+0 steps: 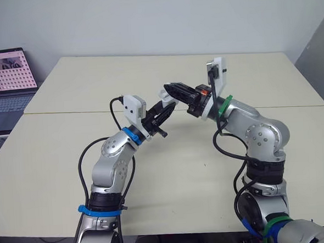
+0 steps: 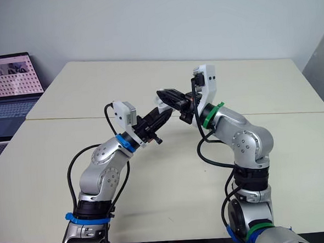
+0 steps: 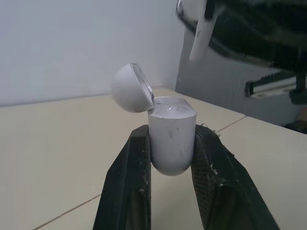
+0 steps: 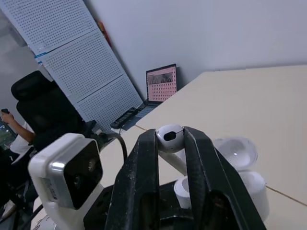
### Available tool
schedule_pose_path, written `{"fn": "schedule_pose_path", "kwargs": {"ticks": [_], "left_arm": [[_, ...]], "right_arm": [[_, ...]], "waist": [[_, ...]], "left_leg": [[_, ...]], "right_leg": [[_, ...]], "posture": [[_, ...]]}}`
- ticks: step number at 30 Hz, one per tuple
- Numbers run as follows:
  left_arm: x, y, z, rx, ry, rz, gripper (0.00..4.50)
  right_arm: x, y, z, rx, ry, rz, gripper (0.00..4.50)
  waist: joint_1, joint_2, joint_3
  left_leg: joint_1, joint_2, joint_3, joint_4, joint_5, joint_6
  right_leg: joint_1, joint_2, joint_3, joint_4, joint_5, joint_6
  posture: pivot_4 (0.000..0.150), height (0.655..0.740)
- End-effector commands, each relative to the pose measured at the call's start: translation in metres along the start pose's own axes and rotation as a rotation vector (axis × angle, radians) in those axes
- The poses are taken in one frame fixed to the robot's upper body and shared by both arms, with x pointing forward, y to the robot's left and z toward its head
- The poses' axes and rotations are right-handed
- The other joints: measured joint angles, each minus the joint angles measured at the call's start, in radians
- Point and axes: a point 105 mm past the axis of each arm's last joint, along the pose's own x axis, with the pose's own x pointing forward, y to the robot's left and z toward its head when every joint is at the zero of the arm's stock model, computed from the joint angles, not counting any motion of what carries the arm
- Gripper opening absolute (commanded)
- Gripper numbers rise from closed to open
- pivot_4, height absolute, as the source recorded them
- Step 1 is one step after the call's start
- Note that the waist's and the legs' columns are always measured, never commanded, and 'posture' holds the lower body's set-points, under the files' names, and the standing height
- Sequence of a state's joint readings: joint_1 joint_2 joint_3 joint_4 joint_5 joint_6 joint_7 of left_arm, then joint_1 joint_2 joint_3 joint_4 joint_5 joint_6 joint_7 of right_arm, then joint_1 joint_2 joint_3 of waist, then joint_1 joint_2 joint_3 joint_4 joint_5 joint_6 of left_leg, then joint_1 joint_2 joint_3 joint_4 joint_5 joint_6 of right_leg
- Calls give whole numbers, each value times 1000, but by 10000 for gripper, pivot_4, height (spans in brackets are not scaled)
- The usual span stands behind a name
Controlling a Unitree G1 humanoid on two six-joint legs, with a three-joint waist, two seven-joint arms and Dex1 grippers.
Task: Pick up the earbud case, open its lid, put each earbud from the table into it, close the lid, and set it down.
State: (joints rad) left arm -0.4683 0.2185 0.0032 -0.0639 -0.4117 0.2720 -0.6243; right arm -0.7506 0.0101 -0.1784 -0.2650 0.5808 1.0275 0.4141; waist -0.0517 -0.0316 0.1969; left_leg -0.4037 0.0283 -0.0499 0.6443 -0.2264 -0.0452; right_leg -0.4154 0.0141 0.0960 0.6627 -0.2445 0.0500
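Earbud case (image 3: 171,139) held up with its lid open, one earbud just beside it
One case, its lid (image 3: 129,88) hinged back, is pinched on both sides by the left gripper (image 1: 164,111) above the middle of the table (image 1: 71,171). The right gripper (image 1: 175,90) is just beside the case, on its far right side. Its two fingers press on one white earbud (image 4: 170,137), with the stem pointing toward the open case. One laptop (image 1: 5,76) stands at the far left

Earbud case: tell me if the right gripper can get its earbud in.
Probably yes: the left gripper holds the earbud case, lid open, and the right gripper holds the earbud close by it.
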Motion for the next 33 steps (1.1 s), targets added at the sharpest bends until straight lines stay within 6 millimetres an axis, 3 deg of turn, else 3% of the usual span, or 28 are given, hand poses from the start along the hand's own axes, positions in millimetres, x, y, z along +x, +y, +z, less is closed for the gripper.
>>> {"fn": "schedule_pose_path", "kwargs": {"ticks": [1, 26, 33], "left_arm": [[5, -5, 12, 32, -43, -27, 7559], [7, -13, 22, 44, -60, -57, 7559], [9, -16, 24, 43, -62, -72, 7559]], "right_arm": [[2, 7, 6, -15, -46, 15, 3839], [1, -9, -24, 30, 40, -49, 3839], [-1, -13, -27, 28, 50, -74, 26316]], "waist": [[-3, 0, 0], [-5, 0, 0], [-6, 0, 0]], "left_leg": [[0, 0, 0, 0, 0, 0], [0, 0, 0, 0, 0, 0], [0, 1, 0, -1, 0, 0]], "right_leg": [[0, 0, 0, 0, 0, 0], [0, 1, 0, -1, -2, 3], [0, 1, 0, -1, -2, 3]], "posture": [[1500, 7400], [1500, 7400], [1500, 7400]]}}
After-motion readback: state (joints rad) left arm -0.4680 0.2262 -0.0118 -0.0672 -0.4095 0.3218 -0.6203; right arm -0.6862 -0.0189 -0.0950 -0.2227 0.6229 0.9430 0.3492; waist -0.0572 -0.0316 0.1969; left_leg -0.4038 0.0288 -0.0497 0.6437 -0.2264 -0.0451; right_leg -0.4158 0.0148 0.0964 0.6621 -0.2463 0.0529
